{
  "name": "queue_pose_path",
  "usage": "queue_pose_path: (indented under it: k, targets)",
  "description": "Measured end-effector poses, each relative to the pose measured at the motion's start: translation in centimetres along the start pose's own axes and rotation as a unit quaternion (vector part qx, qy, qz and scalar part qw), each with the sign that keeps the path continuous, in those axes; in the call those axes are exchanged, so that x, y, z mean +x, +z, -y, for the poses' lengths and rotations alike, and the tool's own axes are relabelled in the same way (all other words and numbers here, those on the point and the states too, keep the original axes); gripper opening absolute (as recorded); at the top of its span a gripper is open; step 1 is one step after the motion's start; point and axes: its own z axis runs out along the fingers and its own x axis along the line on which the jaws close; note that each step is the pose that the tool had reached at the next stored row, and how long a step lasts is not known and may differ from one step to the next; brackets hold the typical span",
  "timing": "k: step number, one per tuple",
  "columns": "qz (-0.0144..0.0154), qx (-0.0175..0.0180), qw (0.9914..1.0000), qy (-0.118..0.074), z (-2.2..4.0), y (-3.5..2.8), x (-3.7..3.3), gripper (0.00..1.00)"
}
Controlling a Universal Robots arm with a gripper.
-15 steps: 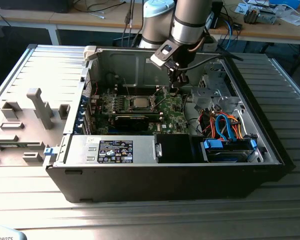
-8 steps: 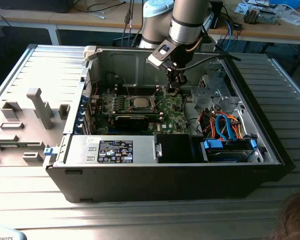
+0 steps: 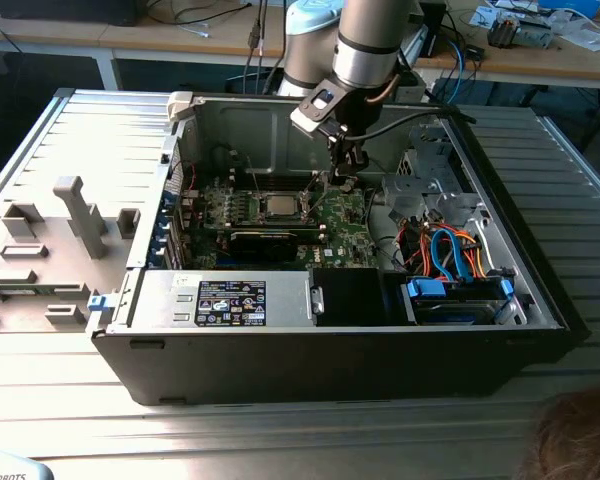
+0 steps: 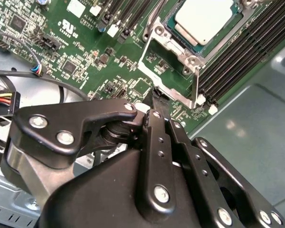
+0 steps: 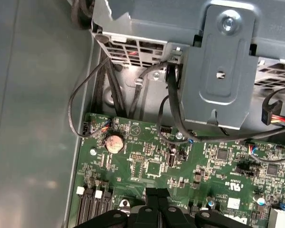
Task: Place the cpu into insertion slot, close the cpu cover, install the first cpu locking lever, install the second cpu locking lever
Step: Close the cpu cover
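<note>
The cpu [image 3: 280, 205] lies flat in the slot [image 4: 172, 24], pale top up, mid-depth in the open case [image 3: 330, 360] on the ribbed desk [image 3: 280, 430]

Nearest, at the exterior view's right corner, a person's hair [image 3: 580, 440] shows. Inside the case's near wall sits the power unit [image 3: 230, 300], with a blue drive bay [image 3: 460, 295] to the exterior view's right and orange and blue cables [image 3: 450, 250] just beyond it. On the desk at the exterior view's left stands a grey fixture [image 3: 70, 215].

Next comes the green board [image 3: 350, 225], with a black card [image 3: 270, 240] lying just nearer than the slot. In the second wrist view the cover [image 4: 148, 47] is swung open off the slot, tilted up from one edge, and green board shows through its window. Long black memory slots [image 4: 237, 52] run beside it.

The claw [image 3: 345, 178] hangs over the board just to the exterior view's right of the slot. Its fingers [image 4: 154, 142] are drawn together, and its tip [image 4: 157, 97] is at the cover's free edge; I cannot tell if it pinches the plate.

Farther off, the first wrist view shows the claw [image 5: 156, 192] over the board's edge, a coin cell [image 5: 115, 141], black leads [image 5: 175, 104] and a grey metal bracket [image 5: 223, 76] by the case wall
</note>
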Motion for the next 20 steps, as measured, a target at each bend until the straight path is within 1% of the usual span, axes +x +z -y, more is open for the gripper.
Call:
queue_pose_path:
  k: [2,11,15,20]
  targets:
    - [0.0,0.0,1.0,0.0,0.31,0.03,0.05,0.11]
    - [0.0,0.0,1.0,0.0,1.01,0.12,0.16,0.11]
    - [0.0,0.0,1.0,0.0,1.6,0.17,0.26,0.11]
    - [0.0001,0.0,1.0,0.0,2.16,0.21,0.35,0.11]
